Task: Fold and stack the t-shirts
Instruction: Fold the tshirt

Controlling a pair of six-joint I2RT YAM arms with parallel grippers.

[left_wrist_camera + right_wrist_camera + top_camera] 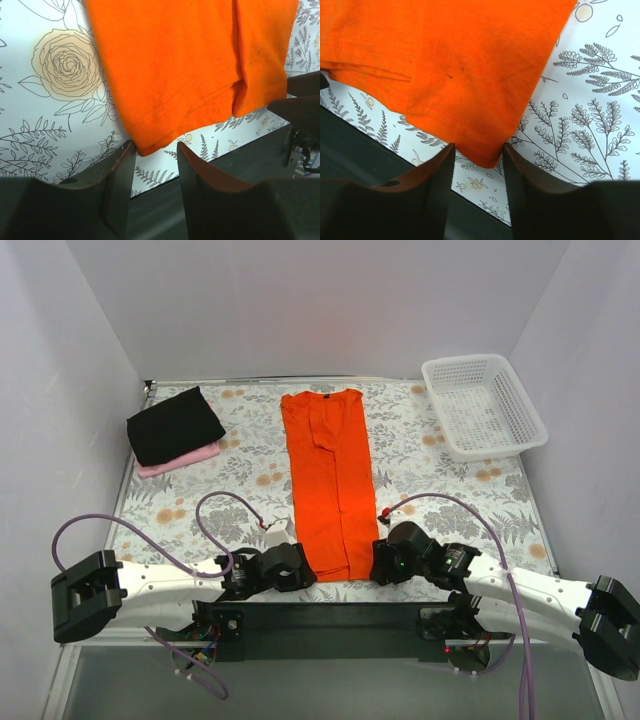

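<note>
The bright orange t-shirt (327,480) lies flat in a long narrow strip down the middle of the table, collar at the far end. My left gripper (303,573) is open at its near left hem corner; in the left wrist view that corner (146,146) sits between the spread fingertips of the gripper (154,150). My right gripper (378,565) is open at the near right hem corner; in the right wrist view that corner (487,161) lies between the jaws of the gripper (477,151). The folded black t-shirt (174,425) rests on the folded pale pink t-shirt (185,461) at the far left.
A white mesh basket (485,406) stands at the far right corner. The floral tablecloth (450,500) covers the table. Its dark front edge (240,165) runs on the near side of both grippers. White walls close in on three sides.
</note>
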